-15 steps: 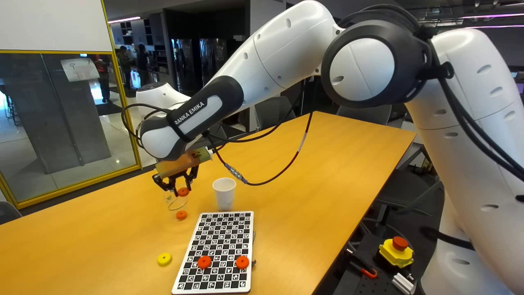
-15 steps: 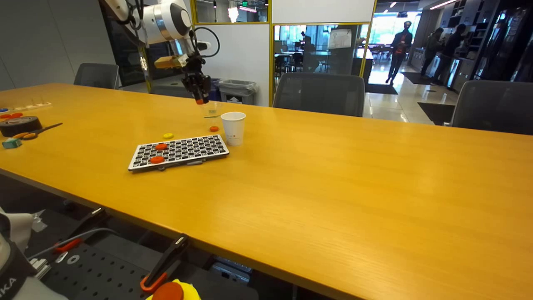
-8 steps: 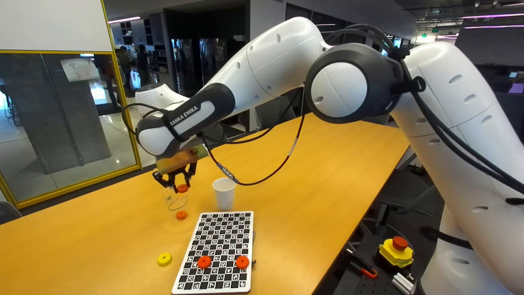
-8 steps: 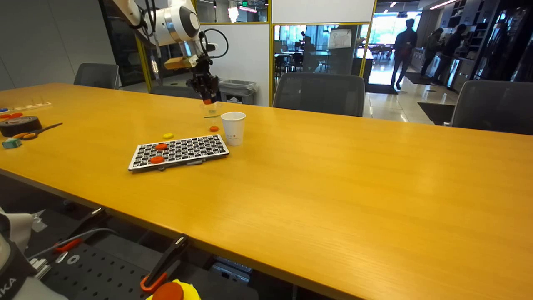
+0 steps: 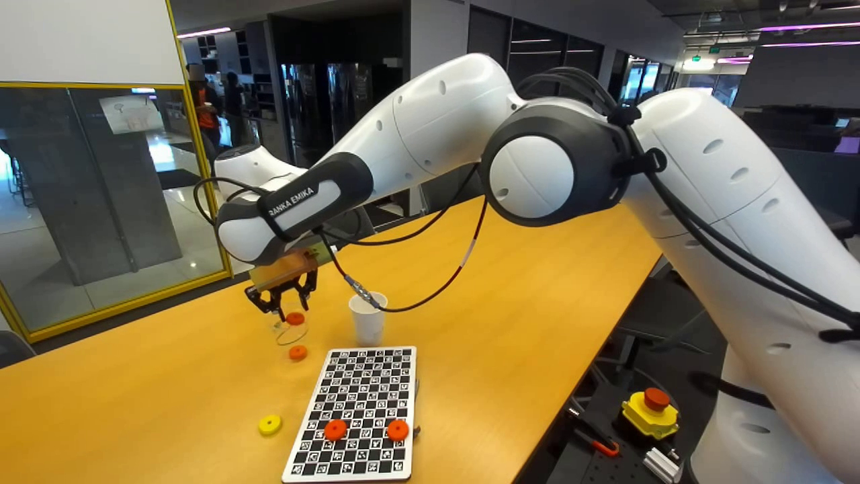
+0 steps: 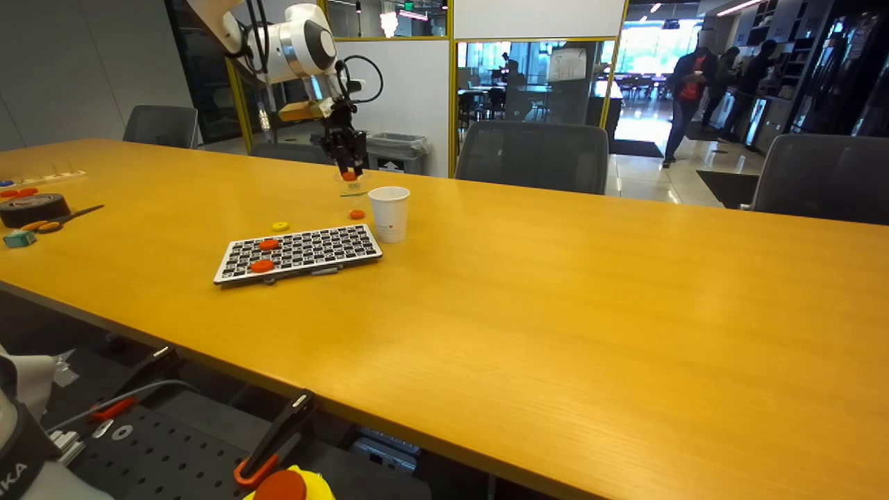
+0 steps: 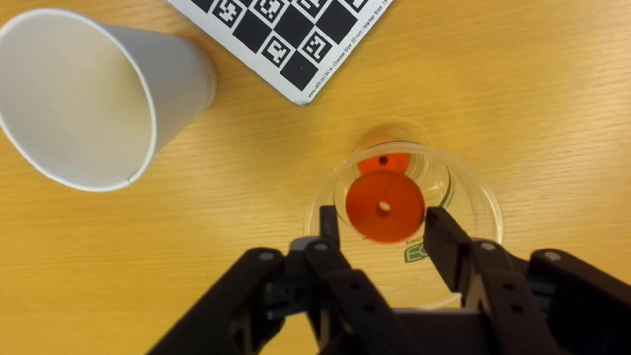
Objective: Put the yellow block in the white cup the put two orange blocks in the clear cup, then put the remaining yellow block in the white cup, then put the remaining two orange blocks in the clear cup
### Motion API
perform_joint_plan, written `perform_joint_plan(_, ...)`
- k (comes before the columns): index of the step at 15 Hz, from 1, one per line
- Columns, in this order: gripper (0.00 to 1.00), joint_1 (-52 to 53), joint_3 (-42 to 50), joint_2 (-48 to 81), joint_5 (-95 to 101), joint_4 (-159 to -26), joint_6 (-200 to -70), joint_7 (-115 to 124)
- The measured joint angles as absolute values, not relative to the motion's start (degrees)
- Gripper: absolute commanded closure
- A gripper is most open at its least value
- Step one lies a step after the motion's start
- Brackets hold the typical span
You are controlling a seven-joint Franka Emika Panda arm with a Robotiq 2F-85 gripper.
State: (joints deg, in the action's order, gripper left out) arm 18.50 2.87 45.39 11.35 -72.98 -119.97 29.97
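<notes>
My gripper [image 5: 293, 313] is open above the clear cup [image 7: 495, 217]. An orange block [image 7: 389, 227] shows between and just beyond the fingertips in the wrist view, apart from the left finger, over the cup's mouth. It also shows in both exterior views [image 5: 295, 318] [image 6: 349, 176]. Another orange block [image 5: 297, 352] lies at the bottom of the clear cup. Two more orange blocks, one [image 5: 335, 430] beside the other [image 5: 398, 430], lie on the checkered board. A yellow block [image 5: 269, 425] lies on the table. The white cup [image 6: 390, 215] stands upright; a faint yellow tint shows inside it.
The checkered board [image 5: 356, 396] lies next to the white cup. In an exterior view, a tape roll [image 6: 35, 210], scissors [image 6: 76, 214] and a small green box [image 6: 19, 239] lie at the table's far left. A cable [image 5: 416, 306] hangs from the arm near the white cup.
The gripper moved slightly over the clear cup while holding the orange block. Its fingers have now opened, and the block sits lower, below the fingertips.
</notes>
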Motion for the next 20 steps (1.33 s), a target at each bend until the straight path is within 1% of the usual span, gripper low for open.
perform_joint_plan(1,0.1,18.5,2.85,45.76,11.2,-72.38,-119.71,29.94)
perform_joint_plan(2,0.03,18.5,2.84,45.99,11.05,-72.01,-119.63,29.91)
perform_joint_plan(3,0.0,18.5,2.84,46.08,11.0,-71.77,-119.62,29.91)
perform_joint_plan(10,0.0,18.63,2.77,44.09,10.9,-72.99,-119.62,30.08)
perform_joint_plan(16,0.0,18.89,-0.06,35.09,9.08,-86.71,-120.76,30.26)
perform_joint_plan(20,0.0,18.98,-3.22,31.2,6.29,-95.58,-125.26,30.24)
